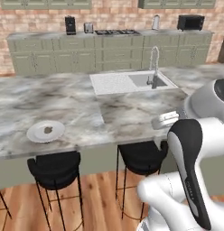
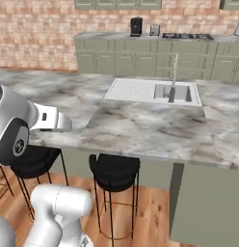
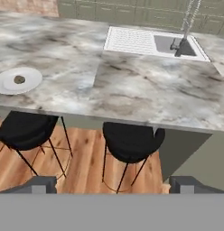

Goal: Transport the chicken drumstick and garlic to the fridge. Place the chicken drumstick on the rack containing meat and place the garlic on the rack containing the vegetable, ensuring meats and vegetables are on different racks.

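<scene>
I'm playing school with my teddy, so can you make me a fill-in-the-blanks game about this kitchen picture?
1. The white plate lies on the marble ____.
2. Under the counter stand two black ____.
3. The tall faucet stands beside the ____.
4. The gripper's two fingers are wide ____.

Missing words: counter; stools; sink; open

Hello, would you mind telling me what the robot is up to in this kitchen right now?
The robot arm is facing the marble island counter with its claw open and holding nothing. A white plate sits near the counter's edge, above the black stools, with a small dark item on it that is too small to identify. Nothing has been picked up yet. The sink lies further back.
</scene>
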Controlling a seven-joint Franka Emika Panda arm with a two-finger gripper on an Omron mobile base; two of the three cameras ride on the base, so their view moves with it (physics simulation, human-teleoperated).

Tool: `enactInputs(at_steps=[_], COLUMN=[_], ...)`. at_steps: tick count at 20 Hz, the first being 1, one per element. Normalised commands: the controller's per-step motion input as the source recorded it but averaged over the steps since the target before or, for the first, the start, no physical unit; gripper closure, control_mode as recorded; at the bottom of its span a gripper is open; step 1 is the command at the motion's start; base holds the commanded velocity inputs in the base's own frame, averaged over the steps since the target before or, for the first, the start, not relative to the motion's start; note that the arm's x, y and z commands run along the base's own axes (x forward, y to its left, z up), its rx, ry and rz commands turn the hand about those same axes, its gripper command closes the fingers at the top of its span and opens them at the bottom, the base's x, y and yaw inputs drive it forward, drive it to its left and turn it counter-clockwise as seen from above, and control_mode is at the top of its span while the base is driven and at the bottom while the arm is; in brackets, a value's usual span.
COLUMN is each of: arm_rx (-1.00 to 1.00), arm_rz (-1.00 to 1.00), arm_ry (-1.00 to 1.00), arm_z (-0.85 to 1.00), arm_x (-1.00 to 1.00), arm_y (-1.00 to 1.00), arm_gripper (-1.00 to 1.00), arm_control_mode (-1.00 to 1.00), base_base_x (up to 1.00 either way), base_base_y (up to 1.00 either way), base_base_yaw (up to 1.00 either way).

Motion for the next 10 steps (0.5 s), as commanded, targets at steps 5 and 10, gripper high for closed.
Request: enactInputs(at_steps=[5, 10], arm_rx=[0.00, 0.00], arm_rz=[0.00, 0.00], arm_ry=[0.00, 0.00], arm_z=[0.00, 0.00], arm_x=[0.00, 0.00], arm_y=[0.00, 0.00], arm_gripper=[-1.00, -1.00], arm_control_mode=[1.00, 1.00], base_base_x=[-0.04, 0.00], base_base_y=[1.00, 1.00], base_base_yaw=[0.00, 0.00])
